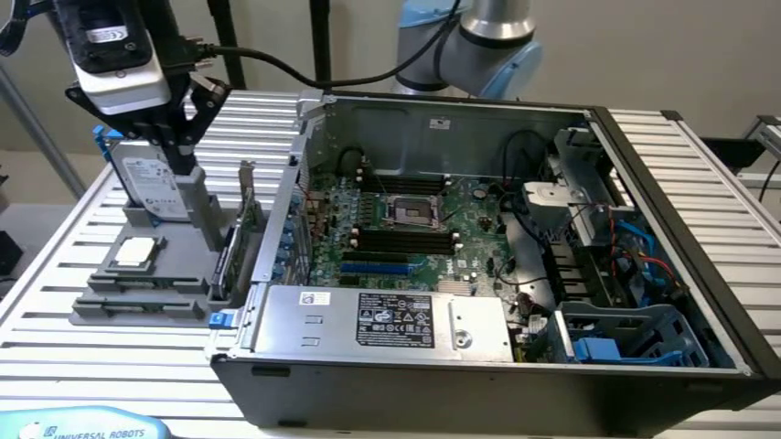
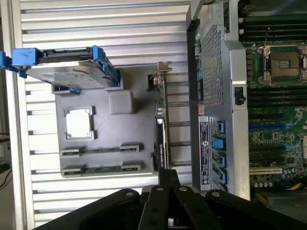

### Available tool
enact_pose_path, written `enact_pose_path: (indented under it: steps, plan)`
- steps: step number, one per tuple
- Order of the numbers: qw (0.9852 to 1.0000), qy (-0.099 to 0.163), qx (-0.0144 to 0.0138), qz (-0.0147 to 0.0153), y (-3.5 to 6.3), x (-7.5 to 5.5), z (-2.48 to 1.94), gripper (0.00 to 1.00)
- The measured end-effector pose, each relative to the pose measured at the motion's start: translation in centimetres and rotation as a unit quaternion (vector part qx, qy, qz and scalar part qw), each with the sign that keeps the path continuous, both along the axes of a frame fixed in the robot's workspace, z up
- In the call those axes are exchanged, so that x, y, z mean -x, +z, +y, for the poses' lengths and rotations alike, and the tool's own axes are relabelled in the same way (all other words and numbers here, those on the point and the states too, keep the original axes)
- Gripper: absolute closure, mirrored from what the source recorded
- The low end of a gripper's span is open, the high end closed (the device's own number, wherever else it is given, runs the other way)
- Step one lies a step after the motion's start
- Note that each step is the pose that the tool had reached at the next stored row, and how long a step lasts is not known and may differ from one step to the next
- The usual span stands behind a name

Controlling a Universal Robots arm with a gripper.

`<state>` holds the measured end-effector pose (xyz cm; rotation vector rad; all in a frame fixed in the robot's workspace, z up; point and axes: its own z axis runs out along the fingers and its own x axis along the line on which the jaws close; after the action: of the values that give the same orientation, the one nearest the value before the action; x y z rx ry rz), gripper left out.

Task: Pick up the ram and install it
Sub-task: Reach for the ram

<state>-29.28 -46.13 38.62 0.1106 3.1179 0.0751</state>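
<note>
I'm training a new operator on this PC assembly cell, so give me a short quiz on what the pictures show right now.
1. True or false: the jaws are closed on a ram stick.
2. Where do the two ram sticks lie? A) flat in the gray tray beside the computer case; B) inside the computer case; C) on the floor.
3. Name the part with blue rails that stands upright in the tray.

Key
1. False: the jaws are shut and hold nothing.
2. A.
3. The hard drive.
</note>
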Motion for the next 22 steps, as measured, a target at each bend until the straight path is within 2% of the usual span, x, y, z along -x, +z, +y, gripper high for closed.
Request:
enact_pose_path:
  steps: [13,22]
  plan:
    - [1.0,0.0,0.0,0.0,-0.69,5.9,-0.41,0.89]
    - [1.0,0.0,0.0,0.0004,-1.39,9.9,-0.49,0.89]
